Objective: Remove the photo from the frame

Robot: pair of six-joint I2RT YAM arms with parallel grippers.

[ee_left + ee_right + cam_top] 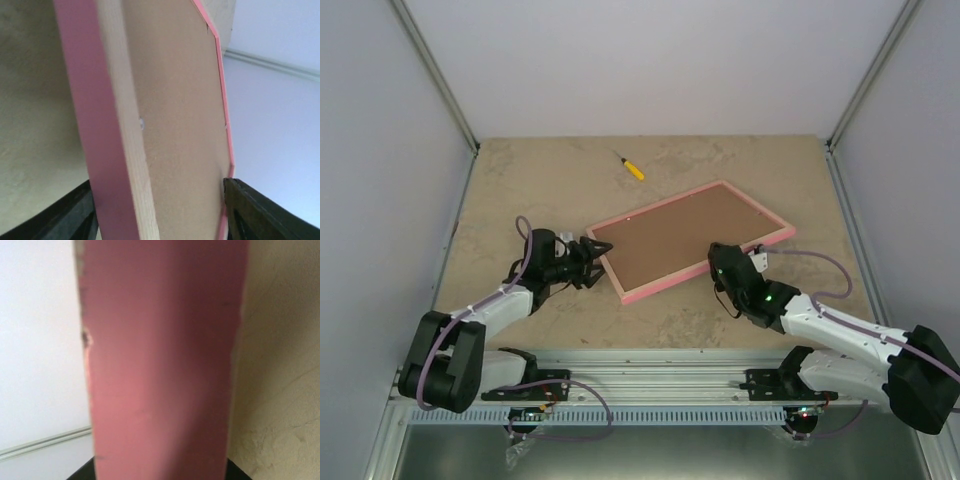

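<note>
Frame (685,235) back-up (long axis diagonal)

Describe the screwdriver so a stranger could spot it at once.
On the beige table, look beyond the big pink frame, brown back up, toward the far side. The screwdriver lies alone there on bare tabletop, the only small thing in view, with a yellow handle.
</note>
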